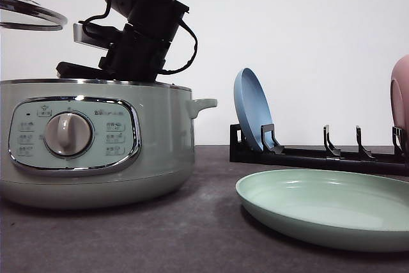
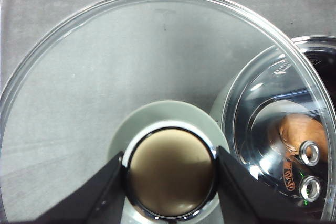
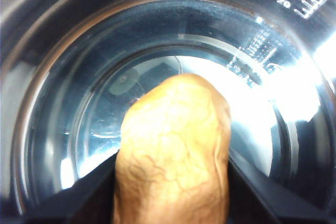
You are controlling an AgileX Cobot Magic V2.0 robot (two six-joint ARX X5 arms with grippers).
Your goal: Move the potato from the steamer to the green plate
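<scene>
While the lid is held off, findings relative to the steamer [image 1: 96, 145]:
Right gripper [image 3: 170, 192]: lowered inside the steamer's bowl, fingers clamped on both sides of the potato [image 3: 173, 150].
Potato: within the steamer, above the shiny bowl floor, gripped.
Left gripper [image 2: 170, 174]: closed on the knob [image 2: 170, 171] of the glass lid [image 2: 105, 77], held raised beside the steamer.
Green plate [image 1: 326, 206]: on the table [image 1: 160, 234] beside the steamer, apart from it.
Blue plate [image 1: 252, 110]: upright in the rack [image 1: 319, 155] behind the green plate.

Grey table [image 1: 192, 234]: steamer [image 1: 96, 145], green plate [image 1: 326, 206], rack [image 1: 319, 155].
</scene>
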